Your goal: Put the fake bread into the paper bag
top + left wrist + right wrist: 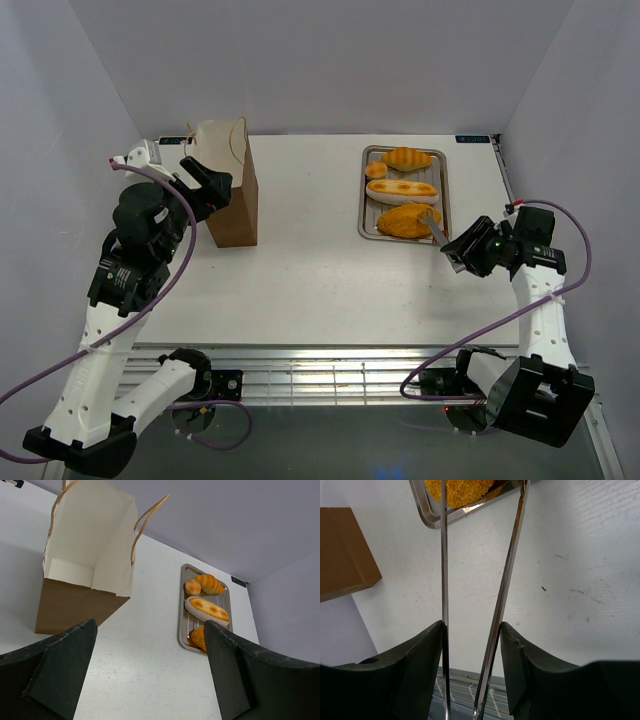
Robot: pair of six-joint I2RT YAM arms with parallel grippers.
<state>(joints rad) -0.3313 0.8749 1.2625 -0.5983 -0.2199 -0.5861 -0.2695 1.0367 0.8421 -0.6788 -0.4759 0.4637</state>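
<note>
Sitting on one steel tray [364,205] at the right of the table [300,270] are all four pieces of fake bread: one croissant [408,157], one small bun [376,170], one baguette [402,188] and one big oval loaf [404,220]. One paper bag [232,190] stands upright and open at the left, well apart from the tray, with its two string handles [147,517] up. The left claw [150,630] hangs just beside the bag, fingers wide apart, holding nothing. The right claw [470,630] is clamped on one pair of tongs [443,580], whose two arms reach to the oval loaf; whether they touch it I cannot tell.
</note>
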